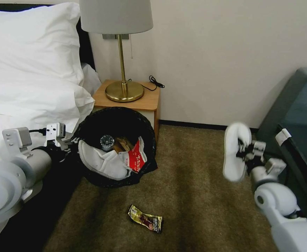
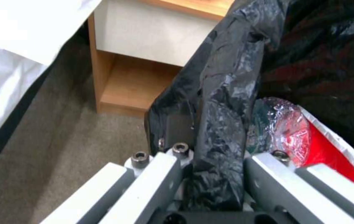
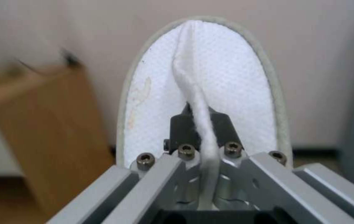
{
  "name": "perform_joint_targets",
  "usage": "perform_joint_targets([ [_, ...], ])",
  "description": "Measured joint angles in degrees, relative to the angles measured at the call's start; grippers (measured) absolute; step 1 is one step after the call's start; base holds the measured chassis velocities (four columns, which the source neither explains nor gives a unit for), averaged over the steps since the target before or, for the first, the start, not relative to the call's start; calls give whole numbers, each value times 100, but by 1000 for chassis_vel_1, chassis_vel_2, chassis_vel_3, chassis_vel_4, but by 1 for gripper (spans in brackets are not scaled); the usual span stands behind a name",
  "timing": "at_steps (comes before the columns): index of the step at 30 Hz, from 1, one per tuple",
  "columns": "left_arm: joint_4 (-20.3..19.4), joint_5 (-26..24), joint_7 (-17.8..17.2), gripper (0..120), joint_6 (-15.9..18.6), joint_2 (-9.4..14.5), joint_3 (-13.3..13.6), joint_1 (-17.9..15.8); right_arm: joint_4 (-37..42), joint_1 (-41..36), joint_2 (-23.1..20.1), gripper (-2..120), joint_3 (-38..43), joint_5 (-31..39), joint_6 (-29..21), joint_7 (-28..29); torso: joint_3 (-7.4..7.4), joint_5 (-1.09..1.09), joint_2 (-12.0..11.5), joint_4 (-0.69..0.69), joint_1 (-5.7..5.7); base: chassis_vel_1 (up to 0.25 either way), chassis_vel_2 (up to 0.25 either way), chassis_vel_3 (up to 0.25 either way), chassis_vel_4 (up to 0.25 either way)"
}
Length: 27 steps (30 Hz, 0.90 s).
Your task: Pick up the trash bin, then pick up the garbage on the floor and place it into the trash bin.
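The trash bin [image 1: 118,120], lined with a glossy black bag, hangs tilted above the floor [image 1: 195,182] in front of the nightstand. My left gripper [image 1: 72,141] is shut on its left rim; in the left wrist view the gripper [image 2: 210,140] pinches the bag-covered rim [image 2: 222,93]. Inside the bin lie a white slipper [image 1: 102,161], a red wrapper [image 1: 136,158] and a small bottle [image 1: 107,141]. My right gripper [image 1: 245,151] holds a second white slipper [image 1: 234,154] upright in the air, shut on its upper [image 3: 201,93]. A gold and red wrapper [image 1: 145,218] lies on the carpet.
A wooden nightstand [image 1: 150,99] with a brass lamp [image 1: 122,70] stands behind the bin. The bed with white pillows [image 1: 27,70] is on the left, a dark blue-grey sofa [image 1: 297,119] on the right. Open carpet lies between them.
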Motion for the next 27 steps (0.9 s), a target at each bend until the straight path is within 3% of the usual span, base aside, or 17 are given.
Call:
perform_joint_targets([
  [3,-14,-32,-4,1,0,25,37,7,489,414,-262,0,-235,508,-88,-1,0,0,0,0,0,0,0,0,0],
  [12,-35,-104,0,1,0,91,207,-25,990,1690,-679,0,-1265,1393,-184,-175,0,0,0,0,0,0,0,0,0],
  [22,-31,-160,59,1,-1,165,436,-118,1042,2832,-789,0,-2299,1720,-274,-695,1,0,0,-1,0,0,0,0,0],
  [27,-7,-167,126,1,-1,165,481,-145,817,3601,-624,0,-3053,1866,-173,-904,1,-1,0,1,0,0,0,0,0],
])
